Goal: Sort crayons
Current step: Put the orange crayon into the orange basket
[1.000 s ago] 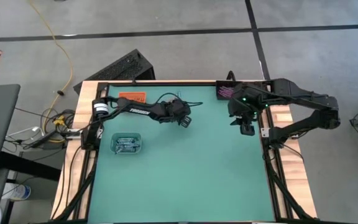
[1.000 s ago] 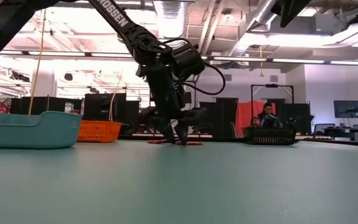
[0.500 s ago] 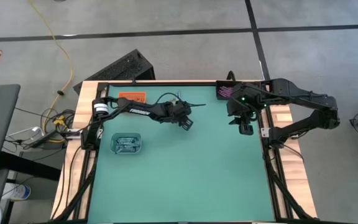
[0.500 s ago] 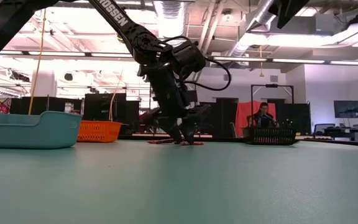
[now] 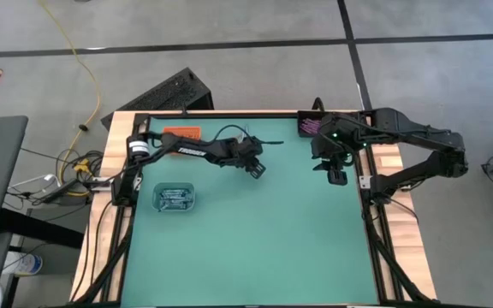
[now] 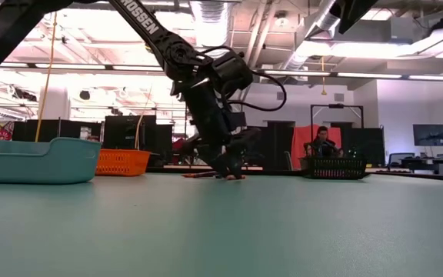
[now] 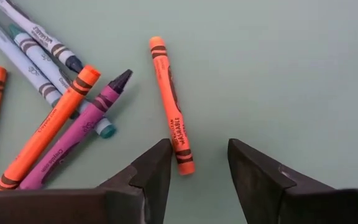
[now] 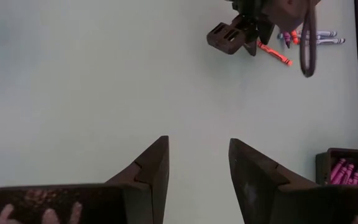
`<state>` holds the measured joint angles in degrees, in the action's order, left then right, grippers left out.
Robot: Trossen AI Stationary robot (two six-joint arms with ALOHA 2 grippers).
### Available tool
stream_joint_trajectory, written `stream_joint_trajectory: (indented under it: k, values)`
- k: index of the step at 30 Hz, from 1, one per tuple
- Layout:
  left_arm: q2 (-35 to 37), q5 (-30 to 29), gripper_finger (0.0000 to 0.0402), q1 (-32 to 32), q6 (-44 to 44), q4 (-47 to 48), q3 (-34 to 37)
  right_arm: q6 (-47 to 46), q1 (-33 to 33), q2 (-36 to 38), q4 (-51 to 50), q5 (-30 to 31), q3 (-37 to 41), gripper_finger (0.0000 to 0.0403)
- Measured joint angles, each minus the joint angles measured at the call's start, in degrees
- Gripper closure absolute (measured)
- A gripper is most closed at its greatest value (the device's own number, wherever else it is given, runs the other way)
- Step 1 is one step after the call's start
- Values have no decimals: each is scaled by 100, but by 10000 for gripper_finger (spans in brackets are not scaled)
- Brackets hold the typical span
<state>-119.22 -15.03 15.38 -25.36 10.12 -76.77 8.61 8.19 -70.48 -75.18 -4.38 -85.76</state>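
Note:
Several crayons lie flat on the green table near its far edge. In the left wrist view an orange crayon (image 7: pixel 171 102) lies apart from a loose heap of another orange one (image 7: pixel 45 134), a purple one (image 7: pixel 82 134) and blue-grey ones (image 7: pixel 30 53). My left gripper (image 7: pixel 197 152) is open and slants down to the table (image 6: pixel 229 173). Its fingers stand on either side of the lone orange crayon's near end, which lies close beside one fingertip. My right gripper (image 8: pixel 197 149) hangs open and empty, high over the table's right part (image 5: pixel 336 175).
A teal tray (image 5: pixel 175 198) with blue-grey crayons stands at the left. An orange tray (image 5: pixel 182 133) is at the far left corner, and a black tray (image 5: pixel 308 126) with purple crayons at the far right. The table's middle and near half are bare green.
My left gripper has stayed over the same spot and turned about its wrist, so its fingers stand at a new angle above the crayons. The crayons have not moved.

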Motion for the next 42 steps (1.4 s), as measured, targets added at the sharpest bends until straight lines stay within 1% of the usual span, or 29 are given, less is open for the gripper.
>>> stream_joint_trajectory:
  k: [4, 10, 12, 17, 23, 29, 34, 38, 40, 42]
  values:
    - [4, 123, 287, 48, -40, 63, 0, -1, 0, 0, 0, 0, 0, 243]
    - [9, 179, 374, 46, 100, 106, 0, -1, 0, 0, 54, -2, 0, 243]
    - [13, 193, 392, 43, 191, 106, 0, -1, 0, 0, 57, -2, 0, 243]
    - [13, 221, 398, 21, 329, 150, 0, -3, 0, 0, 61, -2, 0, 243]
    - [13, 241, 400, -137, 827, 20, -14, -3, 0, 0, 72, -2, 0, 243]
    - [13, 198, 399, -356, 1506, 648, -454, -3, 0, 0, 72, -3, 0, 243]
    - [80, -368, 400, -647, 2284, 1706, -968, 21, 0, 0, 70, -4, 0, 243]
    - [155, -1141, 400, -832, 2879, 2864, -1360, 39, 0, 0, 63, -4, 0, 243]
    - [206, -1506, 400, -886, 3124, 3465, -1471, 64, 0, 0, 61, -4, 0, 243]
    - [303, -1868, 401, -920, 3249, 3861, -1515, 89, 4, 0, 59, -4, 0, 243]
